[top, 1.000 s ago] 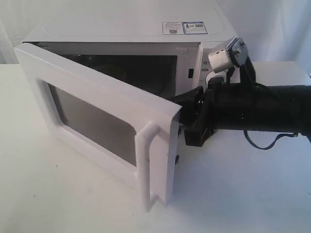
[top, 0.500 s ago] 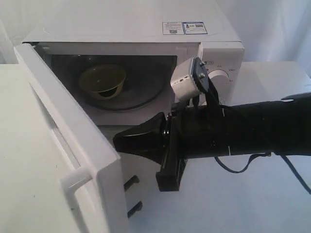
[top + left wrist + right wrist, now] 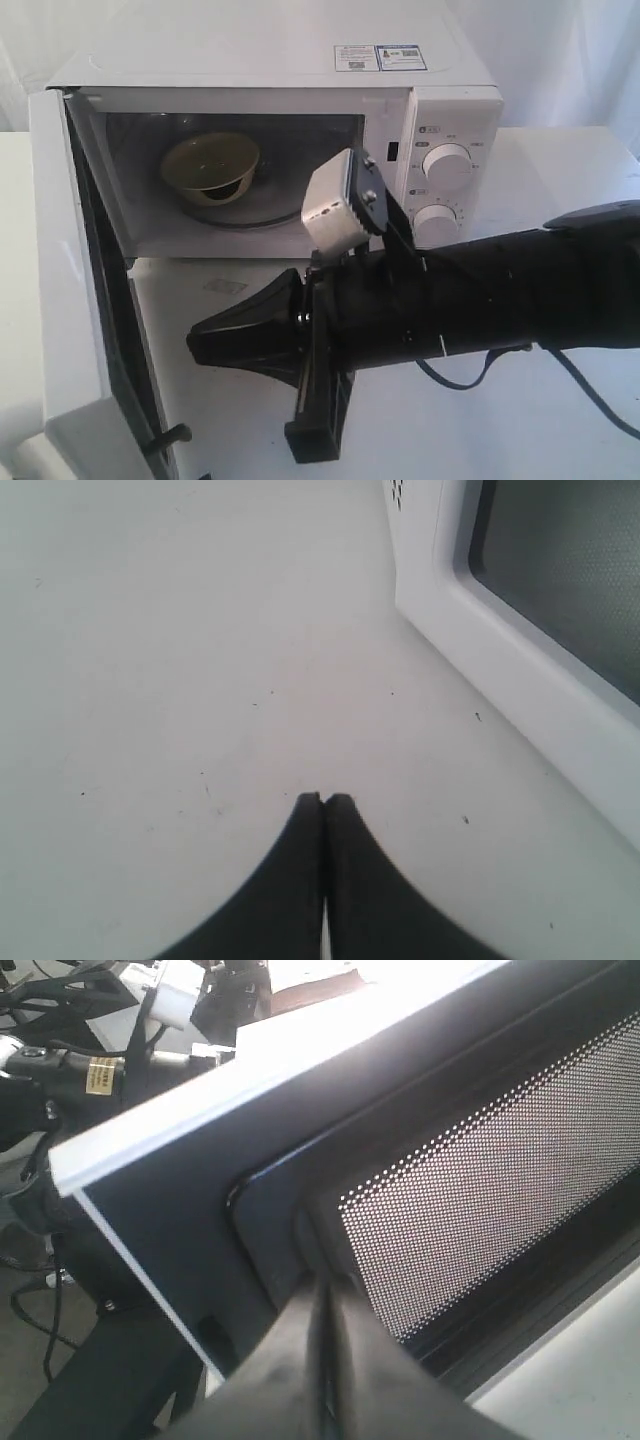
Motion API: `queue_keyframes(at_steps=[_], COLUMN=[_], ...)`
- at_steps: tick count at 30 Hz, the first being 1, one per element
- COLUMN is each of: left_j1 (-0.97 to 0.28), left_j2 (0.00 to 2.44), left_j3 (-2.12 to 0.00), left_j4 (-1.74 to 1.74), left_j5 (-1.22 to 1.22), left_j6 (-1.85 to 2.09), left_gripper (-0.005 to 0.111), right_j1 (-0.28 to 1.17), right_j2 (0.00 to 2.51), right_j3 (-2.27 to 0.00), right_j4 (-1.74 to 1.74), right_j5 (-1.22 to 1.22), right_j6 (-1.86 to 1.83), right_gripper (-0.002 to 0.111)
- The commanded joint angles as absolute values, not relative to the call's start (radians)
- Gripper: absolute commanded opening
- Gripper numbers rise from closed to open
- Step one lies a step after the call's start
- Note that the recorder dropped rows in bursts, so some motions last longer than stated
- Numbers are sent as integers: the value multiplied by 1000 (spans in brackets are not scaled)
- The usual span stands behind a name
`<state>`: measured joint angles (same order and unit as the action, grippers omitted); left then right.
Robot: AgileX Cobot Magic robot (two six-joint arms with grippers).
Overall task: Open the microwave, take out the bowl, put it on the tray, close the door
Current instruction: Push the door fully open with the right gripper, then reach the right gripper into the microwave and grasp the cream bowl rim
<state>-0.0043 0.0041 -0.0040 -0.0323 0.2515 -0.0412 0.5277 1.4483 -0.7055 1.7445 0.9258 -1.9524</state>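
The white microwave [image 3: 270,60] stands open, its door [image 3: 60,300] swung wide to the left and seen nearly edge-on. Inside, the cream-white bowl [image 3: 210,165] rests on the glass turntable [image 3: 275,205]. My right gripper [image 3: 195,345] is shut with nothing in it, pointing left in front of the cavity. Its tips [image 3: 322,1285] lie close against the door's dark inner face [image 3: 200,1180], by the mesh window [image 3: 500,1180]. My left gripper [image 3: 323,800] is shut and empty, low over the table beside the door's outer frame [image 3: 520,690]. No tray is in view.
Two round dials [image 3: 447,163] sit on the microwave's right panel. A door latch hook [image 3: 170,437] sticks out of the door's lower edge. The right arm's black body [image 3: 480,295] spans the table in front of the microwave. White table [image 3: 150,630] lies left of the door.
The door has swung from half open to wide open, uncovering the bowl. My right arm has moved left and lower, following the door's inner side.
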Motion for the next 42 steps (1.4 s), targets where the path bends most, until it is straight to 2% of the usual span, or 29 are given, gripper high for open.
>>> queue_keyframes(at_steps=[1, 4, 11, 14, 19, 21, 23, 26, 32, 42], left_j1=[-2, -2, -2, -2, -2, -2, -2, -2, -2, -2], left_j2=[0, 0, 0, 0, 0, 0, 0, 0, 0, 0], left_j3=[0, 0, 0, 0, 0, 0, 0, 0, 0, 0], left_j4=[-34, -34, -34, -34, -34, -34, -34, -34, -34, -34], left_j5=[254, 254, 254, 254, 254, 254, 254, 254, 254, 254], left_j6=[-46, -46, -46, -46, -46, -46, -46, -46, -46, -46], left_gripper=[0, 0, 0, 0, 0, 0, 0, 0, 0, 0], right_j1=[564, 583, 597, 597, 597, 597, 597, 627, 654, 656], right_j2=[1447, 1447, 1447, 1447, 1522, 1594, 1662, 1748, 1858, 1989], right_j3=[-707, -707, -721, -740, -820, -882, -944, -1012, -1081, -1271], right_j4=[1744, 1744, 1744, 1726, 1674, 1584, 1445, 1144, 837, 766], right_j5=[867, 774, 369, 300, 309, 248, 162, 90, -129, -103], right_j6=[-1950, -1923, -1883, -1928, -2143, -2143, -2143, -2143, -2143, -2143], right_gripper=[0, 0, 0, 1, 26, 29, 33, 47, 47, 47])
